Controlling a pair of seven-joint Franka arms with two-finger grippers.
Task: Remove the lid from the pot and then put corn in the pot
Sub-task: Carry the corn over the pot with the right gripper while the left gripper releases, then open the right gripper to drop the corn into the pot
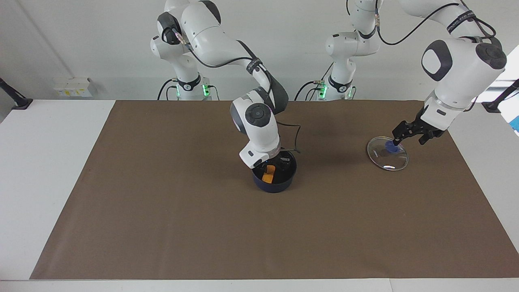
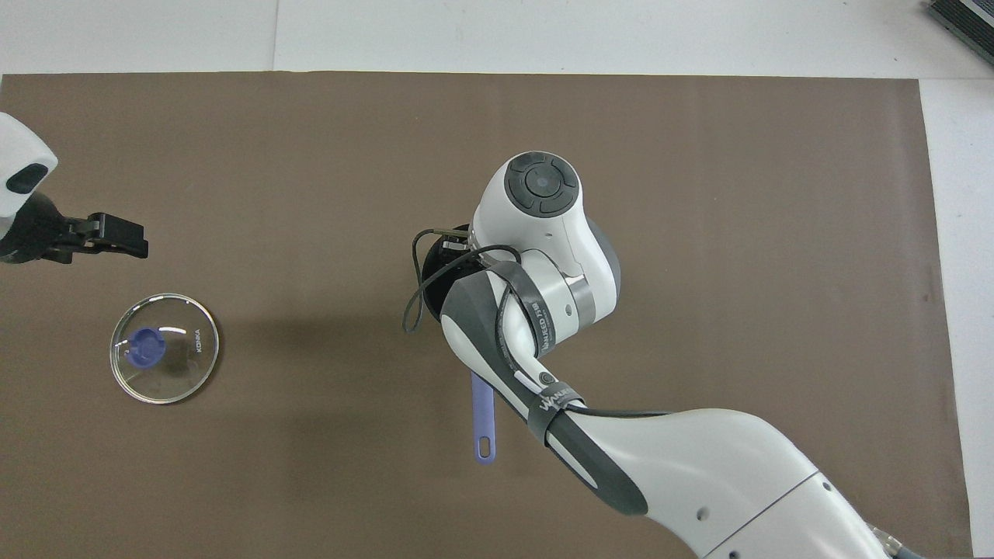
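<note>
The dark blue pot stands mid-table on the brown mat. In the overhead view only its long blue handle and a bit of rim show under the right arm. The orange-yellow corn is inside the pot. My right gripper reaches down into the pot right over the corn. The glass lid with its blue knob lies flat on the mat toward the left arm's end, and it also shows in the overhead view. My left gripper is open and empty, high above the table, just off to one side of the lid.
The brown mat covers most of the white table. A small white box sits at the wall near the right arm's end. Black clamp mounts stand at the table's ends.
</note>
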